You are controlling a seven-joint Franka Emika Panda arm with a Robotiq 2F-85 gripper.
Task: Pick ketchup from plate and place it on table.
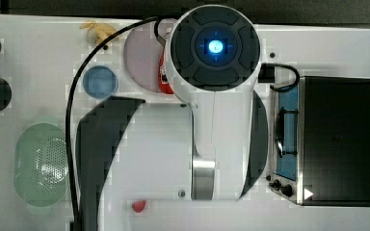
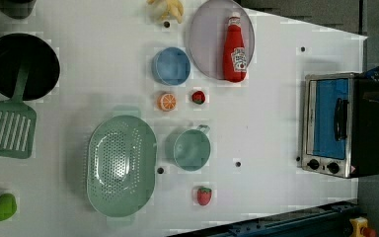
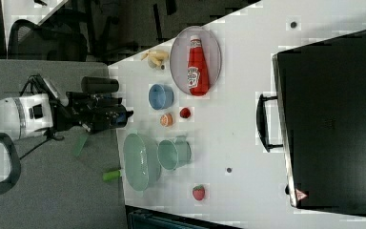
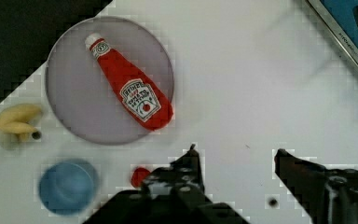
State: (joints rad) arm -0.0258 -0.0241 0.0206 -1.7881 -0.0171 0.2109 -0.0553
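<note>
We are at the start: the gripper (image 4: pixel 235 156) hangs high above the table (image 2: pixel 276 123) with its jaws apart and nothing between them. The ketchup (image 4: pixel 129 90) lies flat on the plate (image 4: pixel 70 107), its base over the plate's rim. Next we must come down over the bottle and close across its width.

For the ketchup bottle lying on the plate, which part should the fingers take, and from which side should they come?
Probably best from above, closing across the labelled body of the ketchup. It lies flat on the plate, cap toward the rim, so its long sides are free. The body is the widest, steadiest part; the neck is narrow and may slip. The gripper is open, nothing held, and should turn so the fingers straddle the width.
</note>
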